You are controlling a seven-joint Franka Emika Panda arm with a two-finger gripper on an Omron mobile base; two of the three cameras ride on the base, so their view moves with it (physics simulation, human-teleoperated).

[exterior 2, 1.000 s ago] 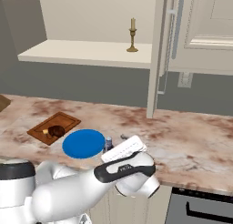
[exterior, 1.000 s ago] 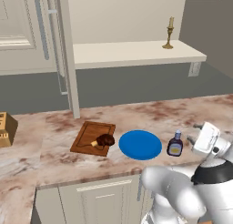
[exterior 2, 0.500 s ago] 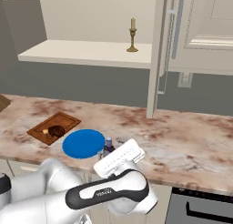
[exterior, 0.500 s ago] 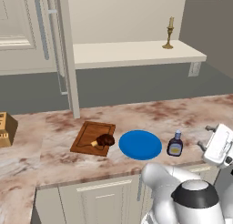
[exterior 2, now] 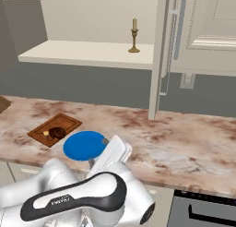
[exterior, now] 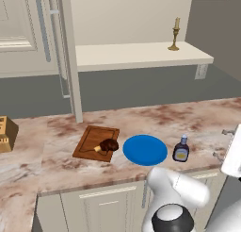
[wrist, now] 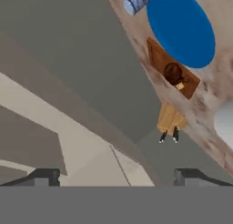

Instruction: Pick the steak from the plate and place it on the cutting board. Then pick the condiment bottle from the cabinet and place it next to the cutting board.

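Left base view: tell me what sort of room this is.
A kitchen, rendered: a marbled pink-brown counter over cream cupboards, a reddish-brown wooden cutting board bearing a small dark steak, and a cream-beige wall cabinet above.

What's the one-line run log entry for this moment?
steak: on cutting board | plate: bare | condiment bottle: upright on counter right of plate | gripper: open, holding nothing
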